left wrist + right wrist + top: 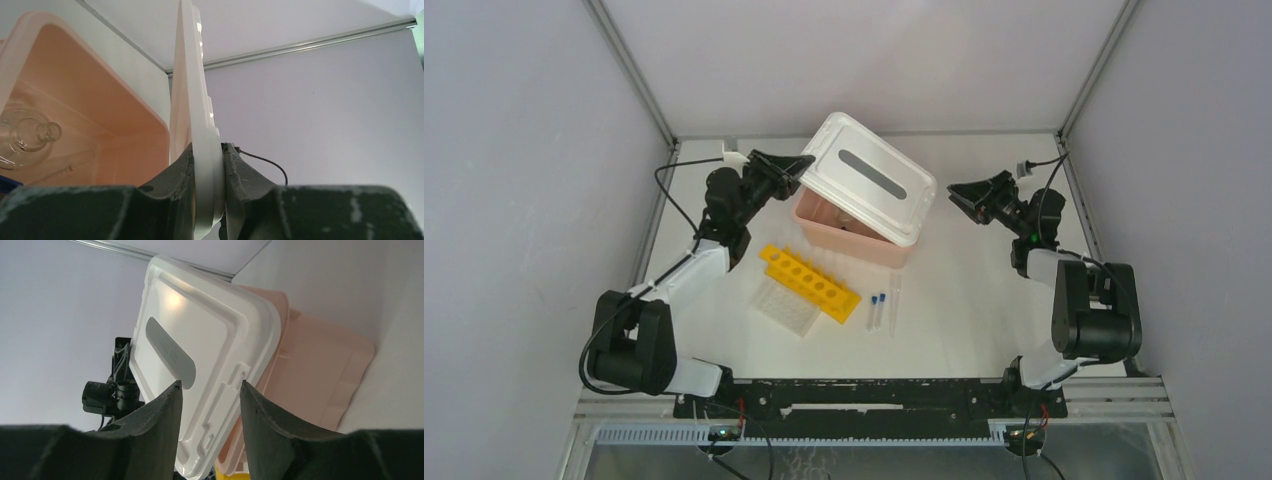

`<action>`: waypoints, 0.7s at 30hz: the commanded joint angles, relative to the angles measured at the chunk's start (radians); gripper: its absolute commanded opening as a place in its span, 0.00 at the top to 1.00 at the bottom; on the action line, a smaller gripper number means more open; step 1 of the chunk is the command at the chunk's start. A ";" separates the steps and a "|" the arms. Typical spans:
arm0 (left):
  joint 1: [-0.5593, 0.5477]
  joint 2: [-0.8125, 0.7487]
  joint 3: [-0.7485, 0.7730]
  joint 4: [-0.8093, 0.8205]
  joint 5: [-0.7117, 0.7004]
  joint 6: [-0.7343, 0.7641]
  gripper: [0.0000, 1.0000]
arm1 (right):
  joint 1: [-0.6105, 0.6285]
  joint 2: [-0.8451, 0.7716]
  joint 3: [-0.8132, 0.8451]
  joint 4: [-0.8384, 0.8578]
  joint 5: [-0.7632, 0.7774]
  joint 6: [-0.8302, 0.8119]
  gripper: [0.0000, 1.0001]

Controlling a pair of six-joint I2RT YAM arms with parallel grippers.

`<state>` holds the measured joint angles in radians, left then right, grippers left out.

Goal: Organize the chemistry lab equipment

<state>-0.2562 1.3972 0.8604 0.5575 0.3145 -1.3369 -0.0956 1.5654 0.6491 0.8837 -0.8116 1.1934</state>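
Rack, well plate, vials and tube lie on the tabletop, just near of the box; glassware sits inside it; at far left, the left fingers are clamped on the edge of the lid, which tilts up; the right fingers stand apart, empty, right of the box. The step looks like opening the box; the next move probably calls for lifting the lid clear and setting it aside.
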 commanded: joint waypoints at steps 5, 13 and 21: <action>-0.013 -0.089 -0.016 0.027 -0.008 0.010 1.00 | 0.057 -0.085 0.003 -0.131 0.070 -0.132 0.43; -0.053 -0.084 -0.057 0.062 -0.057 0.046 1.00 | 0.125 -0.114 0.009 -0.259 0.143 -0.191 0.42; -0.072 -0.105 -0.102 0.088 -0.131 0.086 1.00 | 0.153 -0.125 0.015 -0.337 0.181 -0.233 0.42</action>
<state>-0.3164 1.3426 0.7841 0.5594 0.2379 -1.2804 0.0406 1.4620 0.6487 0.5766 -0.6552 1.0046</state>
